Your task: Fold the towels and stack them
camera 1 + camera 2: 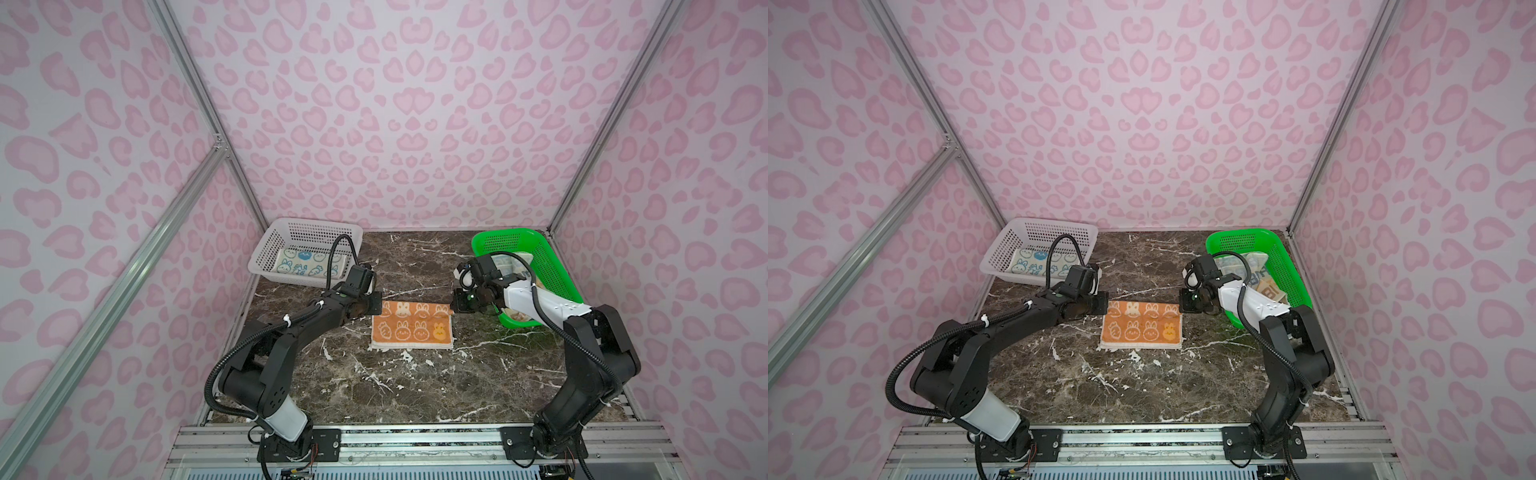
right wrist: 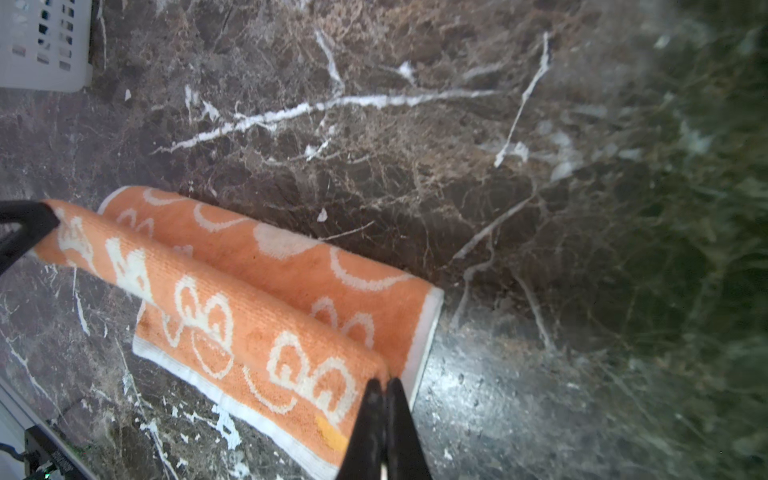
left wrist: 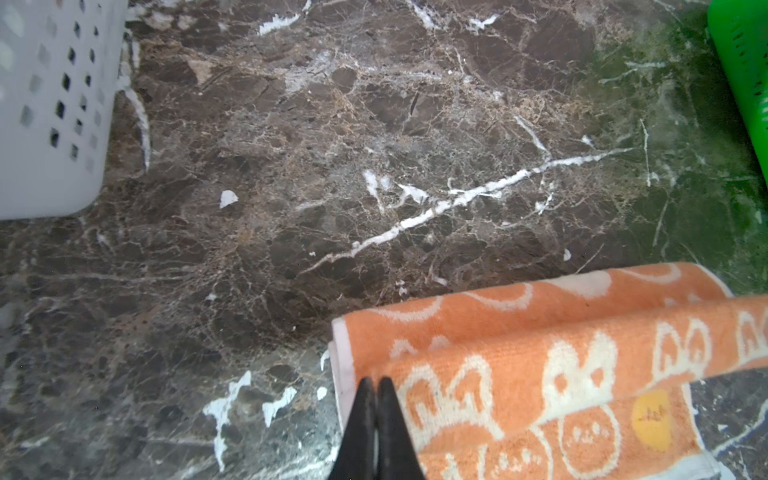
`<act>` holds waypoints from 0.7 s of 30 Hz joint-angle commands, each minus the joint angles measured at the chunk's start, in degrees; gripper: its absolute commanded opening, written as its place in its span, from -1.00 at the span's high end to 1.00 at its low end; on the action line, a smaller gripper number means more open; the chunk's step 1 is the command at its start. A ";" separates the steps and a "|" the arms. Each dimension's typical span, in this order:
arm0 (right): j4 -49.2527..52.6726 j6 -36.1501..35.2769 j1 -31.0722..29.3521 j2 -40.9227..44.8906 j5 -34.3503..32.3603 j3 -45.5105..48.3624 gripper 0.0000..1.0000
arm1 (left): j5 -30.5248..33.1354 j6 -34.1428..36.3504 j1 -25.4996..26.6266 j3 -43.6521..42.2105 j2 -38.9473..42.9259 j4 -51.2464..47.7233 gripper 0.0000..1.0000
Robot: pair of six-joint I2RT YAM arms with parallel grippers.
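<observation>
The orange bunny towel point(image 1: 411, 330) lies mid-table on the marble table point(image 1: 415, 395), its far edge doubled into a raised fold. The left gripper point(image 3: 376, 399) pinches one end of that fold and the right gripper point(image 2: 384, 399) the other, jaws pressed tight on the cloth. A cream towel point(image 1: 291, 266) lies in the white basket point(image 1: 316, 226) far left, and more towels point(image 1: 1268, 286) sit in the green basket point(image 1: 552, 270) far right.
</observation>
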State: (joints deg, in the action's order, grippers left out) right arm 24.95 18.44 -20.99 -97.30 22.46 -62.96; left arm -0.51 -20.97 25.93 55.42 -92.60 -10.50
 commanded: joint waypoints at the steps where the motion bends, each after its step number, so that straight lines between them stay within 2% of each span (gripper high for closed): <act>1: -1.40 1.05 -0.16 1.17 -0.84 2.42 1.00 | 1.88 -0.86 0.43 -1.55 1.40 1.73 0.92; 11: -3.80 1.87 -2.11 2.54 -1.80 8.55 1.00 | 1.78 -2.82 1.22 -7.30 3.89 3.86 0.92; 21: -2.46 1.97 -2.60 6.00 -2.24 8.98 1.00 | 1.56 -4.07 1.66 -8.11 7.87 2.86 0.93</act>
State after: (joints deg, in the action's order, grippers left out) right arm 20.95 20.36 -23.46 -91.96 21.87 -54.00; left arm -0.23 -23.97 27.64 47.79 -86.32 -7.97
